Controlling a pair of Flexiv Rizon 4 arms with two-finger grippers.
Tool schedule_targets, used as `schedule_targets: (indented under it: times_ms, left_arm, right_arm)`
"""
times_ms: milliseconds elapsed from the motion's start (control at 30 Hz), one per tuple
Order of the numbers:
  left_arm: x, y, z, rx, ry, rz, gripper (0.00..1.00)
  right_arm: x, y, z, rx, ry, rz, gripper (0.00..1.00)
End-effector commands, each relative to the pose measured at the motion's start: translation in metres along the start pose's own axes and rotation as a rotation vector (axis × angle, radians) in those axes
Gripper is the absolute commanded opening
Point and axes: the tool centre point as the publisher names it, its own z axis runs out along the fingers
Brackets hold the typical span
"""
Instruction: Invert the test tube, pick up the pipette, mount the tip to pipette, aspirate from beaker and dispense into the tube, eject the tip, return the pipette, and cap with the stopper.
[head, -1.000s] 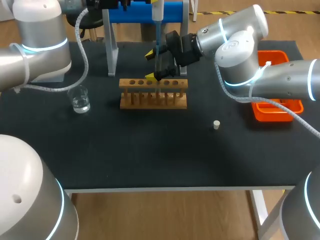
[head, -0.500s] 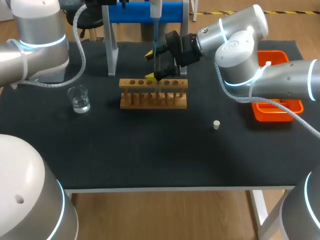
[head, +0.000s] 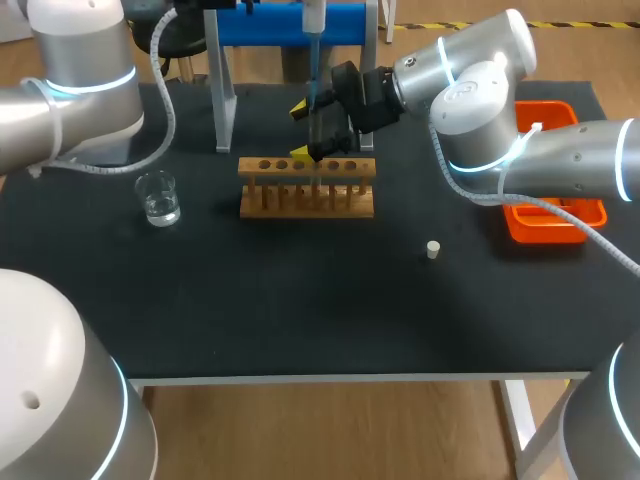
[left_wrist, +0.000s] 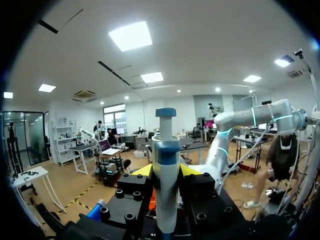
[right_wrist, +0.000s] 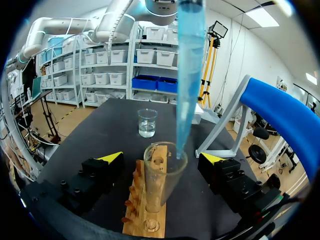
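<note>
My left gripper (left_wrist: 166, 170) is shut on the white-and-blue pipette (left_wrist: 165, 165), holding it upright above the wooden rack (head: 307, 190). The pipette's blue tip (right_wrist: 187, 75) points down, its end just inside the mouth of the clear test tube (right_wrist: 161, 185), which stands upright in the rack. My right gripper (right_wrist: 162, 157) is open, one yellow-tipped finger on each side of the tube and apart from it. A glass beaker (head: 159, 198) with liquid stands left of the rack. The small white stopper (head: 432, 249) lies on the mat to the right of the rack.
An orange tray (head: 555, 220) sits at the table's right edge under my right arm. The blue-topped pipette stand (head: 270, 25) with grey legs rises behind the rack.
The left arm's upper part has shifted slightly. The pipette has also shifted slightly; the tube and the right gripper stay where they were.
</note>
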Motion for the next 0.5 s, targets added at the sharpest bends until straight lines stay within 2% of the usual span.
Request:
schedule_targets:
  times_ms: [33, 500]
  left_arm:
    - [-0.0036, 0.0021, 0.0022, 0.007, 0.007, 0.001, 0.0]
    - [-0.0024, 0.0036, 0.0078, 0.018, 0.028, 0.001, 0.0]
  right_arm:
    - [-0.0014, -0.0001, -0.0004, 0.001, 0.005, 0.0, 1.0]
    - [-0.0014, -0.0001, -0.0004, 0.001, 0.005, 0.0, 1.0]
